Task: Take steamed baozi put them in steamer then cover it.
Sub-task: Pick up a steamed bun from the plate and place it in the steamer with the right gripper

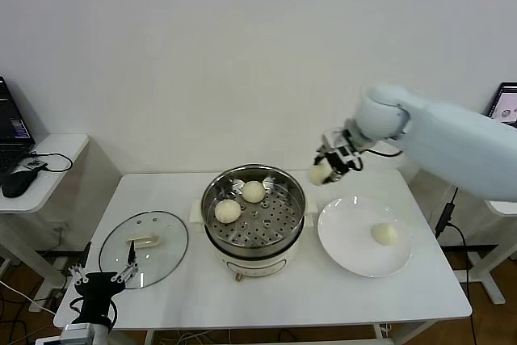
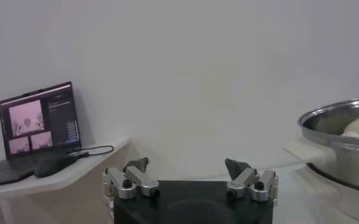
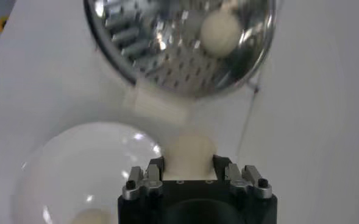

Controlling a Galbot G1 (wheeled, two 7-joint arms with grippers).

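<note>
My right gripper (image 1: 326, 169) is shut on a cream-white baozi (image 1: 320, 174), held in the air just right of the steamer (image 1: 254, 209) and behind the plate. In the right wrist view the baozi (image 3: 189, 154) sits between the fingers. Two baozi (image 1: 228, 211) (image 1: 254, 191) lie on the perforated tray inside the steel pot. One baozi (image 1: 384, 234) lies on the white plate (image 1: 347, 240). The glass cover (image 1: 144, 249) lies flat on the table left of the steamer. My left gripper (image 1: 103, 279) is open and empty at the table's front left edge, by the cover.
A side table with a laptop (image 2: 39, 124) and a mouse (image 1: 18, 183) stands to the left. Another screen (image 1: 506, 101) shows at the far right. The white wall is close behind the table.
</note>
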